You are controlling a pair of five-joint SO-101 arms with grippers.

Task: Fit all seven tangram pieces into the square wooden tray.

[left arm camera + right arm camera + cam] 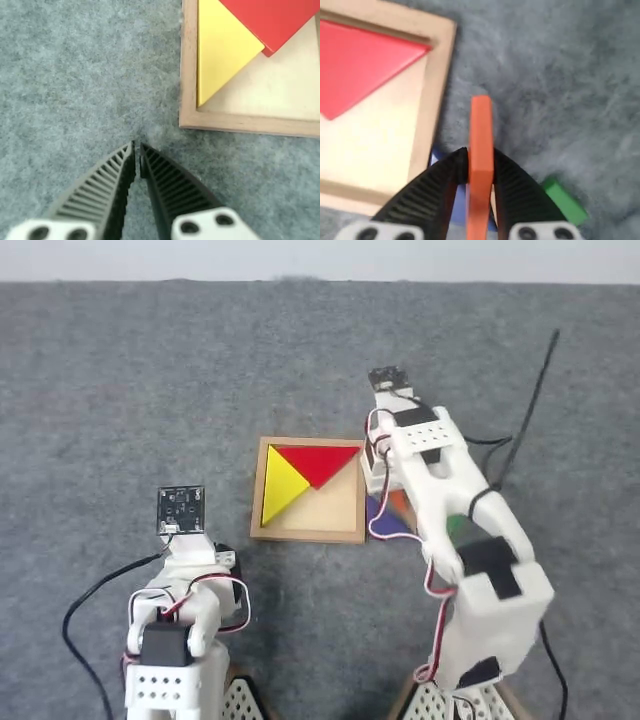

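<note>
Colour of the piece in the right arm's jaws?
Orange tangram piece; right wrist view shows it best.

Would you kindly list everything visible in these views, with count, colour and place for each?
Square wooden tray: one, light brown, middle of the table.
Red triangular piece: one, red, inside the tray along its far edge.
Yellow triangular piece: one, yellow, inside the tray, beside the red one.
Orange flat piece: one, orange, held on edge just outside the tray.
Green piece: one, green, on the carpet under the right arm.
Blue piece: one, blue, on the carpet against the tray's side.
Grey carpet: one, grey, covering the table.
Left arm: one, white, jaws shut near a tray corner.
Right arm: one, white, jaws shut on the orange piece.
</note>
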